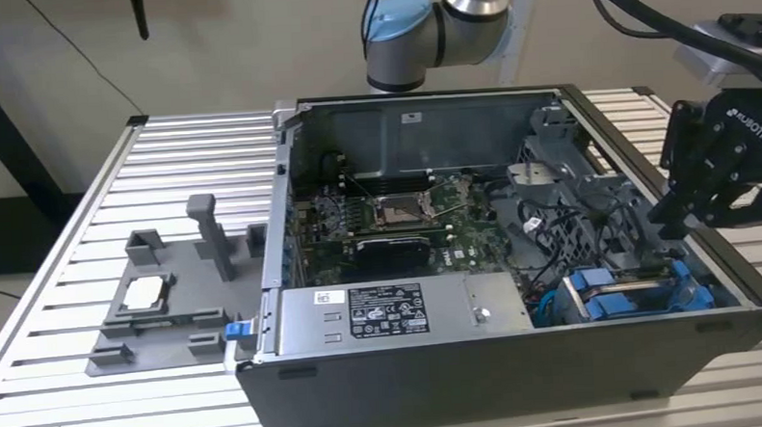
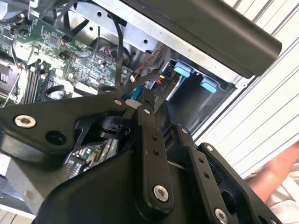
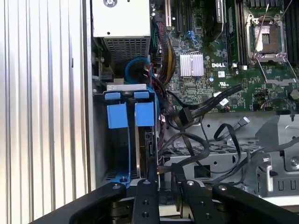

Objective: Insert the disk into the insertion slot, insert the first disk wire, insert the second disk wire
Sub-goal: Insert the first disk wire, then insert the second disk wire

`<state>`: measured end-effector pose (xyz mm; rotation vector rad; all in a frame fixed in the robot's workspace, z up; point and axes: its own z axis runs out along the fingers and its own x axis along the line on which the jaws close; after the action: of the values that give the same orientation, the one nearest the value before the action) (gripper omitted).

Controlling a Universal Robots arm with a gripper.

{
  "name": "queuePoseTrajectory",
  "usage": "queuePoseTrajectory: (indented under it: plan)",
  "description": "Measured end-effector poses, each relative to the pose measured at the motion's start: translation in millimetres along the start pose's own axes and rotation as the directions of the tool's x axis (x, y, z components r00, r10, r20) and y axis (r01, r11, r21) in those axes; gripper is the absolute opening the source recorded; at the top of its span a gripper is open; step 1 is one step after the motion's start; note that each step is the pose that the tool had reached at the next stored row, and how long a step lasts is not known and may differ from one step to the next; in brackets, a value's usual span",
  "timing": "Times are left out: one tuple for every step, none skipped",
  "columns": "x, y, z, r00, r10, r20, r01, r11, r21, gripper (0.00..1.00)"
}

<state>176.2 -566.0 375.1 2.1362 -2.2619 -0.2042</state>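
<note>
First wrist view: one disk (image 3: 145,115), two blue tabs (image 3: 117,115), in one insertion slot (image 3: 114,156); jaws nearby, part open.

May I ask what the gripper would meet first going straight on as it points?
Probably the disk in the insertion slot, though the black cables beside it might come first; depth is unclear.

Premises are presenting as a robotics lab or test cell. A slatted aluminium bench (image 1: 63,285) is carrying an opened computer case (image 1: 491,373) with its circuit board (image 1: 394,213) exposed, alongside a grey moulded parts holder (image 1: 167,319). An industrial robot arm (image 1: 412,34) is standing behind the bench, and a plain beige wall (image 1: 245,46) is closing off the rear.
</note>
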Motion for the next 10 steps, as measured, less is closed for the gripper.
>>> queuePoseTrajectory:
  plan:
    - [-1.8,0.6,0.2,1.0000,0.001,0.0001,-0.001,1.0000,0.0001,0.27]
    - [-3.5,1.2,0.4,1.0000,0.001,0.0001,-0.001,1.0000,0.0003,0.27]
    - [-5.2,2.1,0.7,1.0000,0.002,0.0003,-0.002,1.0000,0.0004,0.27]
    - [-6.9,3.0,0.8,1.0000,0.002,0.0002,-0.002,1.0000,0.0006,0.27]
    - [-8.6,4.1,1.1,1.0000,0.003,0.0003,-0.003,1.0000,0.0007,0.27]
    - [-10.3,5.0,1.4,1.0000,0.003,0.0004,-0.003,1.0000,0.0008,0.27]
    - [-12.1,6.1,1.6,1.0000,0.003,0.0004,-0.003,1.0000,0.0010,0.27]
    - [-13.8,7.4,1.9,1.0000,0.004,0.0005,-0.004,1.0000,0.0011,0.27]
    - [-15.6,9.1,2.1,1.0000,0.004,0.0004,-0.004,1.0000,0.0014,0.27]
    - [-17.0,10.7,2.4,1.0000,0.004,0.0004,-0.004,1.0000,0.0014,0.27]
